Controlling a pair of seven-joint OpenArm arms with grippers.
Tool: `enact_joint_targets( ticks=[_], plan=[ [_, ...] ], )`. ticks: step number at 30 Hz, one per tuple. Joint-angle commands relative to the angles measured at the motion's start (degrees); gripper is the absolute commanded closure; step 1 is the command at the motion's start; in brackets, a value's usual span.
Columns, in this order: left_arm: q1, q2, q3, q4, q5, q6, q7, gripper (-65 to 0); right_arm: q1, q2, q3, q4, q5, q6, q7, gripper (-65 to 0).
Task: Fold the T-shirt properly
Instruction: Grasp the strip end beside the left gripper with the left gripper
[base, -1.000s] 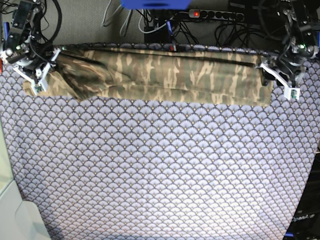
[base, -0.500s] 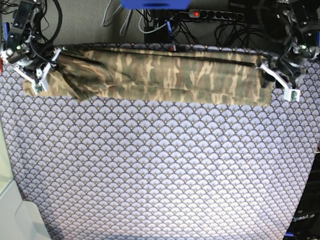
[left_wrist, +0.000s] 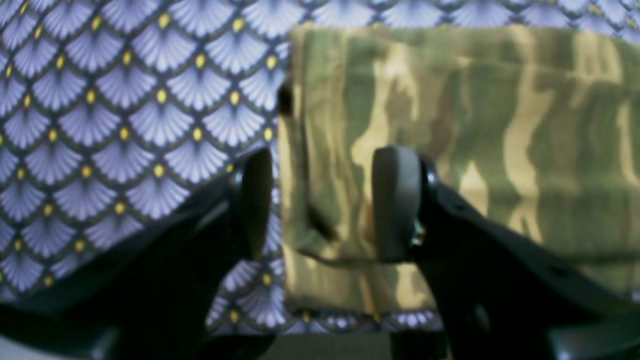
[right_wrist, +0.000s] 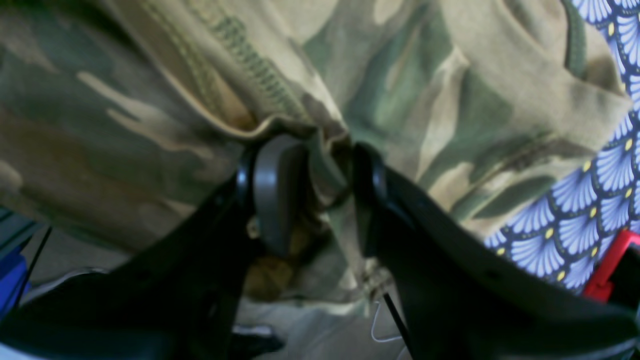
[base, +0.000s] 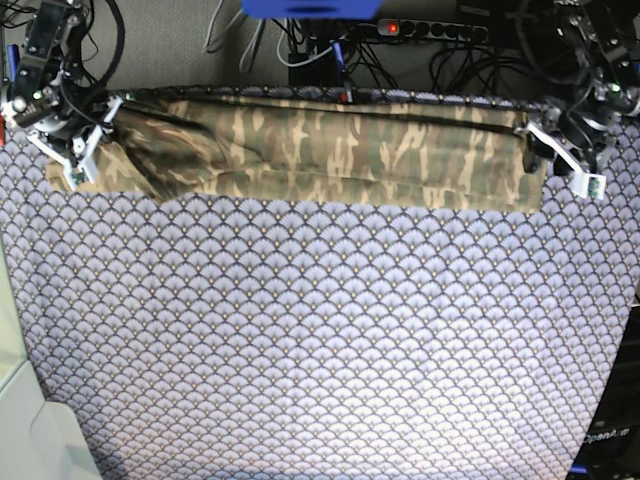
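The T-shirt (base: 310, 150) lies along the far edge of the table, on the purple table cloth (base: 320, 330). It is folded into a long, thin strip that runs from one side to the other. It has tan, green and brown stripes like army clothes.

A second ago the left gripper (base: 562, 160) sat lower, with its white tips beside the end of the shirt. Now it has gone up and out, away from the shirt end. The shirt itself has not moved. The right gripper (base: 88, 140) is in the same place as before.

The strip is mostly flat. On the base view's left end the cloth is bunched and wrinkled, with a loose flap hanging lower than the rest. The other end is cut off straight and neat.

In the left wrist view, the left gripper (left_wrist: 320, 205) has its two fingers (left_wrist: 395, 205) apart. The edge of the shirt (left_wrist: 450, 125) lies below, seen between them, but they are not pinching it. One finger is over the purple cloth (left_wrist: 125, 125) and one is over the shirt.

In the right wrist view, the right gripper (right_wrist: 320, 195) is squeezed onto a fold of the shirt (right_wrist: 150, 125). A thick stitched hem runs just above its grey pad (right_wrist: 272, 195).

Behind the table are black wires and a power strip (base: 420, 30) with a red light.
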Motion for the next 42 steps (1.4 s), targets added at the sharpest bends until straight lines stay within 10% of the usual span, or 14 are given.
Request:
enact_joint_targets(
  ticks=[1,6,13,35,42],
  plan=[
    [-0.16,-0.93,-0.89,0.52,-0.42,-0.78,-1.09,-31.8,-0.1,0.34,-0.04,0.47,0.19,-0.03,-0.14,-22.2],
    [-1.47,-0.93,-1.24,-3.43,-0.42,-0.78,-1.09,-33.3,-0.1,0.34,-0.04,0.47,0.19,-0.03,-0.14,-22.2],
    [-1.83,-0.93,-1.24,-6.16,-0.42,-0.86,-0.82,-56.0,-0.1,0.34,-0.04,0.47,0.19,-0.03,-0.14,-22.2],
    [-3.5,3.37,-0.8,-7.12,-0.33,-0.86,-0.3,-56.1,-0.1,0.34,-0.04,0.47,0.19,-0.03,-0.14,-22.2],
    [-3.5,3.37,-0.8,-11.34,-0.33,-0.86,-0.3,-36.4,-0.02,0.34,-0.04,0.47,0.19,-0.03,-0.14,-22.2]
  ],
)
